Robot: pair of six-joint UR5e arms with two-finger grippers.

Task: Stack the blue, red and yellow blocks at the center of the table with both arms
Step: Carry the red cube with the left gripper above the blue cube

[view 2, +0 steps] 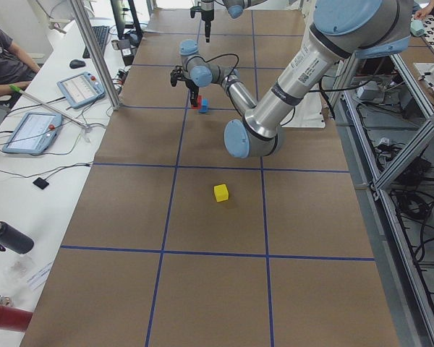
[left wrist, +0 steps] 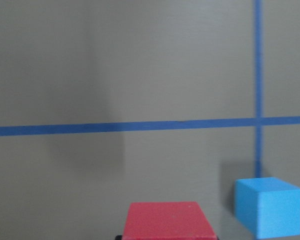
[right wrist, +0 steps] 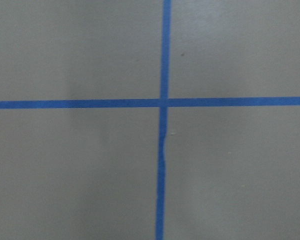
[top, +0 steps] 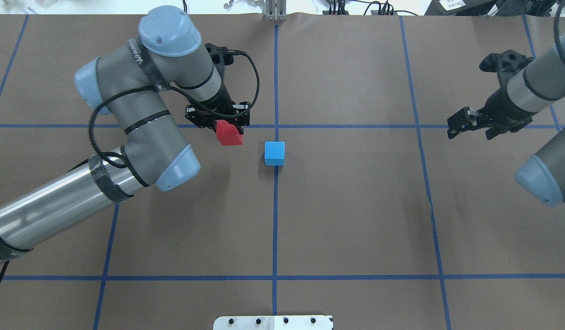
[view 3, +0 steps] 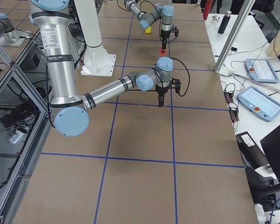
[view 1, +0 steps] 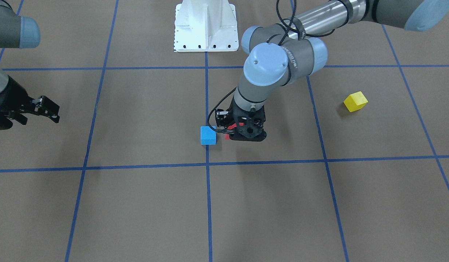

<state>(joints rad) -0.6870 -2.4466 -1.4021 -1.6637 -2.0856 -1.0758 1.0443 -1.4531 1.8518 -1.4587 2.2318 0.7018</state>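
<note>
Left gripper (top: 228, 128), closed on red block (top: 229, 136): blue block (top: 274, 152) near its right; taped table (top: 355, 206) stretches ahead. Red block: matte, flat-faced.

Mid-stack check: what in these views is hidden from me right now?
Yellow cube: absent from the overhead view, apparently covered by the left arm.
Red block: front-facing view shows only slivers behind the left gripper; left wrist view's bottom edge cuts it off.
Blue cube: too small for detail in exterior left view.
</note>
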